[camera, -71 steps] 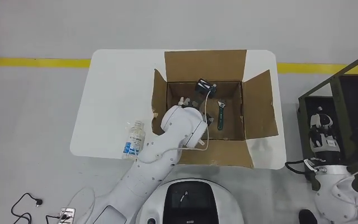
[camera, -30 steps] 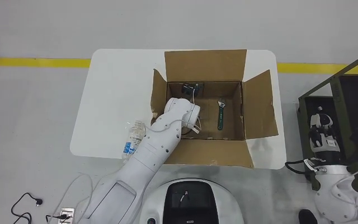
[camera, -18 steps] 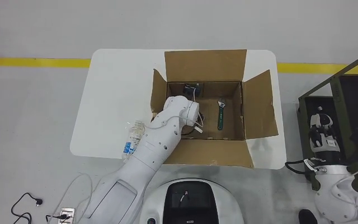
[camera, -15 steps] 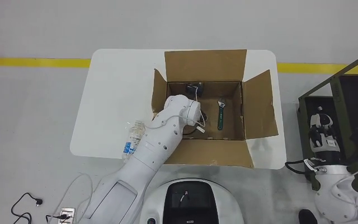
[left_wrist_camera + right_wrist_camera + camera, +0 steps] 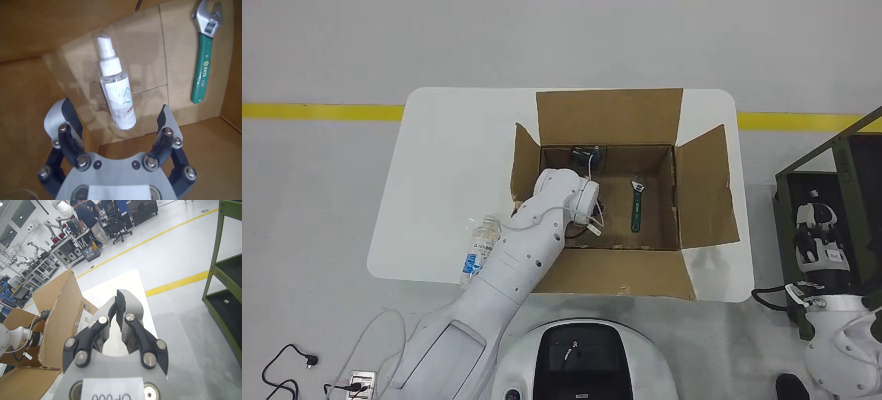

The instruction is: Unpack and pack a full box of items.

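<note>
Left gripper [image 5: 115, 106] shifted toward box [image 5: 526, 165] left wall; spread wide, empty, over spray bottle [image 5: 118, 94] lying flat on box floor, long axis across finger line; probably not yet touching.

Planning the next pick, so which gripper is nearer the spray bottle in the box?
Left. The open left gripper hangs just over the spray bottle inside the box; the shut right gripper sits well outside the box.
</note>
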Controlling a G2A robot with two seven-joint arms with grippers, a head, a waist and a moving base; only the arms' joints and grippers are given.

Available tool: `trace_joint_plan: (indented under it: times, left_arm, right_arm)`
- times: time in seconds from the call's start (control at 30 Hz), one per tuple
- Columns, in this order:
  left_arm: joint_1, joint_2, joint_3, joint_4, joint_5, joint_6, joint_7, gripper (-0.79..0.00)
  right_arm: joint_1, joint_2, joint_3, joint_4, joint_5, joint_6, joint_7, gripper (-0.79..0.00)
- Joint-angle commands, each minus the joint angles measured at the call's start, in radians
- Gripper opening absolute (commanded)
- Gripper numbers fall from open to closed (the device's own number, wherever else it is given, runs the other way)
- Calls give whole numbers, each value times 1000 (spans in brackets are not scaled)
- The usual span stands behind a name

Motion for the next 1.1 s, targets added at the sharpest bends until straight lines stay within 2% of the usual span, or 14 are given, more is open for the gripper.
trace_joint_plan:
  times: [0.0, 0.03, 0.2, 0.27, 0.33, 0.4, 0.47, 0.53, 0.57, 0.6, 0.67, 0.87, 0.93, 1.07]
  left_arm:
    - [1, -3, -1, 14, -14, -4, 10, 0]
    - [1, -4, 0, 19, -18, -5, 14, 0]
    - [-1, -11, 8, 43, -35, -6, 30, -169]
    - [-3, -14, 12, 57, -39, -8, 39, -175]
    - [-7, -16, 13, 75, -42, -7, 48, -268]
    - [-11, -19, 14, 91, -46, -7, 57, -397]
    - [-17, -21, 16, 102, -50, -5, 61, -403]
    - [-21, -23, 18, 110, -51, -7, 62, -480]
    - [-23, -25, 19, 117, -51, -5, 66, -493]
    - [-25, -26, 20, 121, -51, -5, 68, -573]
    - [-28, -27, 20, 124, -52, -5, 70, -785]
    - [-24, -26, 10, 54, -58, -6, 50, -785]
    - [-14, -21, 0, 2, -58, -5, 25, -785]
    - [19, -8, -23, -165, -36, -8, -56, -785]
  right_arm:
    - [0, 0, 0, 0, 0, 0, 0, -717]
    - [0, 0, 0, 0, 0, 0, 0, -711]
    - [0, 0, 0, 0, 0, 0, 0, -714]
    - [0, 0, 0, 0, 0, 0, 0, -714]
    - [0, 0, 0, 0, 0, 0, 0, -717]
    - [0, 0, 0, 0, 0, 0, 0, -714]
    - [0, 0, 0, 0, 0, 0, 0, -717]
    - [0, 0, 0, 0, 0, 0, 0, -714]
    - [0, 0, 0, 0, 0, 0, 0, -714]
    - [0, 0, 0, 0, 0, 0, 0, -714]
    - [0, 0, 0, 0, 0, 0, 0, -711]
    - [0, 0, 0, 0, 0, 0, 0, -711]
    - [0, 0, 0, 0, 0, 0, 0, -714]
    - [0, 0, 0, 0, 0, 0, 0, -727]
